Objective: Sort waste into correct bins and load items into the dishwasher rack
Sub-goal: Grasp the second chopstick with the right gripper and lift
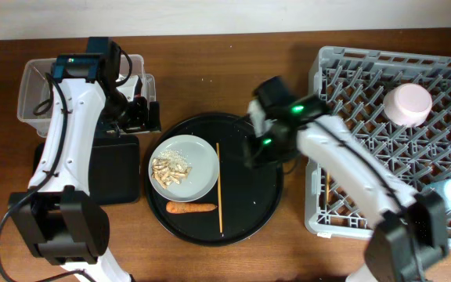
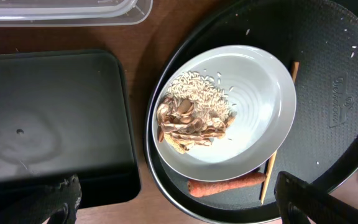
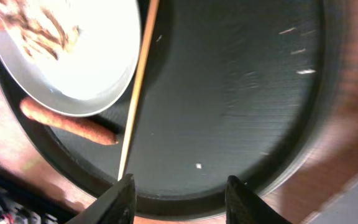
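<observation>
**Hands.** My right hand [image 3: 179, 200] has its fingers apart with nothing between them, and hangs low over the bare right half of the round black tray [image 1: 261, 196]. My left hand [image 2: 180, 208] has its fingers spread wide and is empty, above the flat black tray [image 1: 116, 176] and the plate [image 1: 200, 157].

**Findings.**
- One chopstick [image 1: 219, 188] lies on the round tray just right of the plate, running far to near.
- In the right wrist view its near end sits just beside my left finger, outside the gap.
- The plate carries the food scraps [image 1: 169, 168], and the carrot [image 1: 192, 207] lies on the tray just near of it.
- The dishwasher rack [image 1: 366, 94] stands at the right of the bench and holds the white bowl [image 1: 407, 104] and the light-blue cup [image 1: 449, 192].

**Assessment.** The step in hand appears to be collecting the chopstick for the rack.

**Recommended.**
- Shift the right hand left until the stick sits centred between the fingers, which already line up to close across it.
- Move toward mid-length so the stick does not tip when lifted.
- Descend to the tray surface before closing.
- Keep clear of the plate rim and the carrot.
</observation>
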`<action>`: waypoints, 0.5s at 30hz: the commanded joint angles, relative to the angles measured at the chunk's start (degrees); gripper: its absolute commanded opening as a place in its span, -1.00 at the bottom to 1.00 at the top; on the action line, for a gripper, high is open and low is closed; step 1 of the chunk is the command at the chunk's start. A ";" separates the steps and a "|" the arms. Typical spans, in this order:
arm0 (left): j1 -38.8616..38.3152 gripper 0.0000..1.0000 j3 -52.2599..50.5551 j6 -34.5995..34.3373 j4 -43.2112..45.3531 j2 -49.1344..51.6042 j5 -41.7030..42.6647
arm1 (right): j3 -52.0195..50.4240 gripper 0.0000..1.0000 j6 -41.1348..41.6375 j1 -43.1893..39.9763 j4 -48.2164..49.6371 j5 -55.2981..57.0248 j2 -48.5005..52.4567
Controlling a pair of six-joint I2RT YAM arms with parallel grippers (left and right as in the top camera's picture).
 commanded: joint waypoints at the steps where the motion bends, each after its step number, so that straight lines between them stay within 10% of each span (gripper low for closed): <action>1: -0.07 0.99 0.46 -0.07 0.09 -1.33 -0.15 | 0.28 -0.07 6.10 6.49 2.91 2.34 5.92; 15: -0.07 0.98 0.46 -0.07 0.11 -1.33 -0.17 | 0.28 -0.11 18.53 15.43 9.35 11.50 17.22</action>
